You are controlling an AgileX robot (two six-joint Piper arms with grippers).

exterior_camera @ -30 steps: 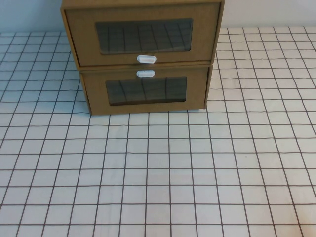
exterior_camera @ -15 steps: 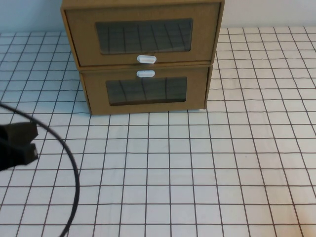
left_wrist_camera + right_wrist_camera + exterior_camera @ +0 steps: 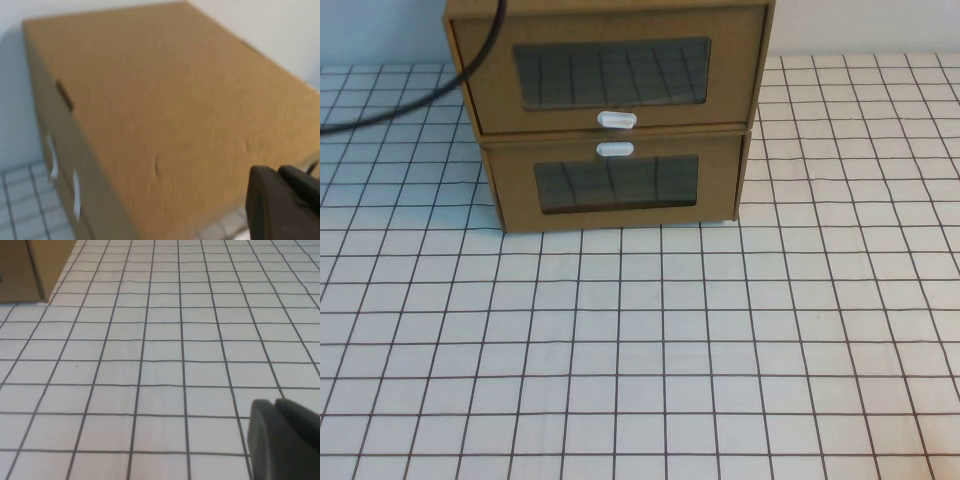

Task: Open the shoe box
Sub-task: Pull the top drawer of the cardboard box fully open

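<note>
While the left pincer hung above the plain brown top of the shoe box, I could not tell whether it was apart or together. The box, two stacked tiers with windowed fronts, stood at the far side of the gridded desk. Both fronts were shut, and their white handles sat one over the other. The right pincer, drawn together, sat low over bare desk, well apart from the box. A black cable crossed the far left corner.

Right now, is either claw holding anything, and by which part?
Nothing, seemingly: left gripper hovers above the shoe box; right gripper, shut, over the table.
</note>
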